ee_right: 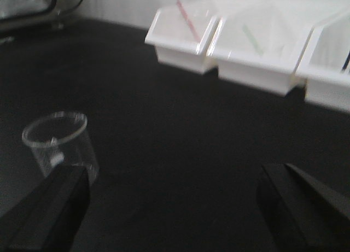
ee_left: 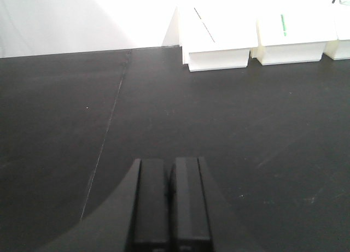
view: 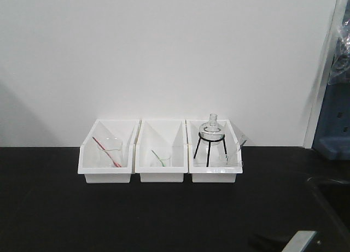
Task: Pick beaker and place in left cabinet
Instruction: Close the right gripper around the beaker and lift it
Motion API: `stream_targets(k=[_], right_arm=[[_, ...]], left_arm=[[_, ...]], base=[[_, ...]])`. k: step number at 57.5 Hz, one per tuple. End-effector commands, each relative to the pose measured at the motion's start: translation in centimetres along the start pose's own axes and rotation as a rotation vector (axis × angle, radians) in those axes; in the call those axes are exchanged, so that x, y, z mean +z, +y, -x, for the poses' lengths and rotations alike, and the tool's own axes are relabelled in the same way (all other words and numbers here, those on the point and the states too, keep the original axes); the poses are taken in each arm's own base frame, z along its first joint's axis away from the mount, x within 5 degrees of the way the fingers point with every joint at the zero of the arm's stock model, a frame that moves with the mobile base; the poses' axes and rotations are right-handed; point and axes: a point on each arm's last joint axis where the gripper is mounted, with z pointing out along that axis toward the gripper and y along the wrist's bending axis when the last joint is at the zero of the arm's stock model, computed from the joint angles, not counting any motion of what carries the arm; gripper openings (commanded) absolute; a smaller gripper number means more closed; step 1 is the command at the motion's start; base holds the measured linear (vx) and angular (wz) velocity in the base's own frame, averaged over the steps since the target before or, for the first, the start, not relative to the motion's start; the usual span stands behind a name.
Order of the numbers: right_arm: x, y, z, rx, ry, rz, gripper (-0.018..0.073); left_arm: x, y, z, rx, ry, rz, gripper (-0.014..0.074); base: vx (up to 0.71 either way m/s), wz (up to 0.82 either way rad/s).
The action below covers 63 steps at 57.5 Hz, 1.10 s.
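Left gripper (ee_left: 170,173) pinched (jaws touching), right gripper (ee_right: 175,175) spread wide

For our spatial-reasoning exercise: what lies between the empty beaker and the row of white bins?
Only bare black tabletop separates the beaker from the bins; the right wrist view shows it.

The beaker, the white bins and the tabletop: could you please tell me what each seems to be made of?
The beaker looks like clear glass, perhaps plastic: the tabletop shows through it and its rim glints. The white bins seem smooth moulded plastic, with thin, slightly shiny walls. The tabletop is matte black, faintly scuffed; its material is unclear.
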Motion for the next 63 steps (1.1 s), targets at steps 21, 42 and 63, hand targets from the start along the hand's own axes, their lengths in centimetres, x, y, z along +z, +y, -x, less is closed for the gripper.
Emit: stream_targets(k=[21, 42, 63], right_arm=[[7.4, 4.0, 0.9, -0.085, -0.174, 0.351, 0.0622], [12.2, 6.3, 0.6, -0.042, -0.211, 0.368, 0.0588], [16.3, 7.6, 0.1, -0.02, -0.248, 0.361, 0.0588]], left_arm=[[-0.2, -0.1, 1.1, -0.005, -0.102, -0.015, 0.0004], [-0.2, -0.1, 1.1, -0.005, -0.102, -0.015, 0.0004], [-0.2, -0.1, 1.1, -0.005, -0.102, -0.015, 0.0004]], base=[[0.0, 0.0], [0.0, 0.0], [0.0, 0.0]])
